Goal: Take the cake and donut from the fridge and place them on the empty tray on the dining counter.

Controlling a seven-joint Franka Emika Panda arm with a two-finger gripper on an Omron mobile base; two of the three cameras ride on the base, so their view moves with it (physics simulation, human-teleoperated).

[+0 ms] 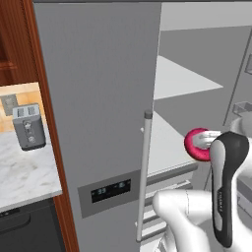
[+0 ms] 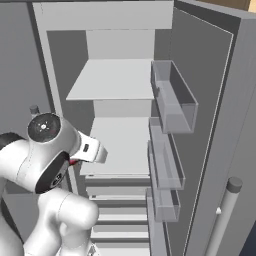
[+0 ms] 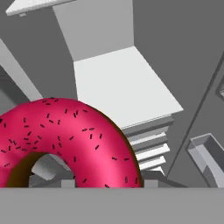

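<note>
the robot's white arm ends in a two-finger gripper (image 1: 204, 141) squeezed tight on the small ring donut with shiny pink-red icing (image 1: 196, 144). the donut is up in the air, in front of a white shelf (image 1: 165, 142) inside the tall grey fridge (image 1: 98, 98), whose right door (image 2: 220, 125) is swung open. in the hand view the donut (image 3: 65, 140) looks big, with little dark sprinkles and a brown underside. a grey toaster (image 1: 28, 127) sits on the marble kitchen worktop (image 1: 24, 172) to the left of the fridge.
</note>
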